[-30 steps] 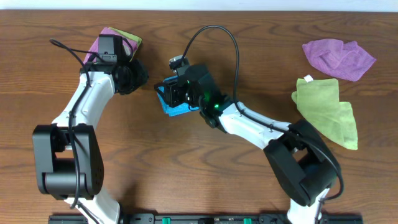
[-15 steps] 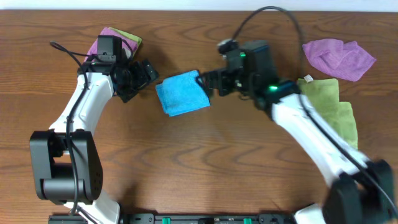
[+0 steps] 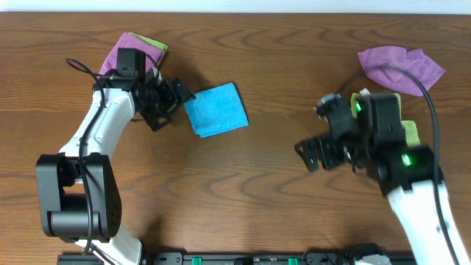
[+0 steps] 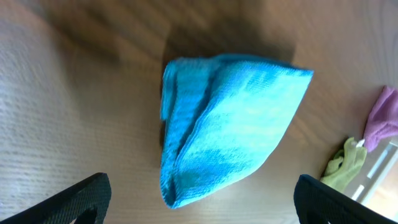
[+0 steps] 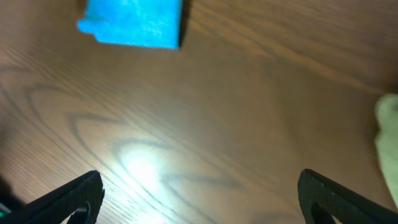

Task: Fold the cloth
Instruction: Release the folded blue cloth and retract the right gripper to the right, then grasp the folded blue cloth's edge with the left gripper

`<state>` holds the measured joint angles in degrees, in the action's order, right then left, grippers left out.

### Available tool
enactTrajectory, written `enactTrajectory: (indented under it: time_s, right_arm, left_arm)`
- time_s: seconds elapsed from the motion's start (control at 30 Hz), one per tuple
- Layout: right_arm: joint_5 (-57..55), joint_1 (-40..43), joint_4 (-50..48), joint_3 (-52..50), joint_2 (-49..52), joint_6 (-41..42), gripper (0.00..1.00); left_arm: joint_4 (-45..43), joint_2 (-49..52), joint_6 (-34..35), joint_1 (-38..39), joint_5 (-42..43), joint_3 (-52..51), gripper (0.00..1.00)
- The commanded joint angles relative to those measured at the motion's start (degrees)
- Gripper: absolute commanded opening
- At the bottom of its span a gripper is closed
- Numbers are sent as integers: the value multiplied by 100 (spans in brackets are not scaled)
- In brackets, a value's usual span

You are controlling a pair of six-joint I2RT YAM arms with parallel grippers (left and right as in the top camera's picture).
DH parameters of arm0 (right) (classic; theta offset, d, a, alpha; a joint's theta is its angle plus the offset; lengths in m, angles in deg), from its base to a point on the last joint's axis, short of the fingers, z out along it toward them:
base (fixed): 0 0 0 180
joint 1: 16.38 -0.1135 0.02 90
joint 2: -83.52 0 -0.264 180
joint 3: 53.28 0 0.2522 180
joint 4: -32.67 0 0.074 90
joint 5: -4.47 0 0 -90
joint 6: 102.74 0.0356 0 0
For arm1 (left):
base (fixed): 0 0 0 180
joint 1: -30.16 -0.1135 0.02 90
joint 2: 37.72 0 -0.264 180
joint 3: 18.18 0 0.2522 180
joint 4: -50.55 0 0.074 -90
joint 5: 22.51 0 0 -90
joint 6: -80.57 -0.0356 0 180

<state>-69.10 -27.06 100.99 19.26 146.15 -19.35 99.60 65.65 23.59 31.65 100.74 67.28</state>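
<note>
Two open end effectors, one folded cloth.
Left end effector (image 3: 175,108) and right end effector (image 3: 305,156) both stand spread wide, gripping nothing. The blue cloth (image 3: 215,110) lies doubled on the counter (image 3: 243,206), left of centre toward the far edge, just beside the left one. With nothing pulling, its layers sit flat; folding looks done.

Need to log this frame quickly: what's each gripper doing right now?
Left gripper: open, holding nothing; the blue cloth lies just ahead of it.
Right gripper: open, holding nothing.
</note>
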Motion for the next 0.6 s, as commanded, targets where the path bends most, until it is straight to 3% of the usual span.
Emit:
enactTrajectory:
  time_s: [0.0,0.3,0.57]
  right_arm:
    - [-363,92,-2,-586,-728,212,99]
    - [-592,107,-240,-2133,-3025,1954,99]
    - [-737,107,-83,-2361,-3713,2142,99]
  left_arm:
    - [-61,-111,87,-28,343,-304,95]
    - [-885,-111,560,13,955,-1257,95]
    - [-2098,-111,1375,398,1012,-1978,95]
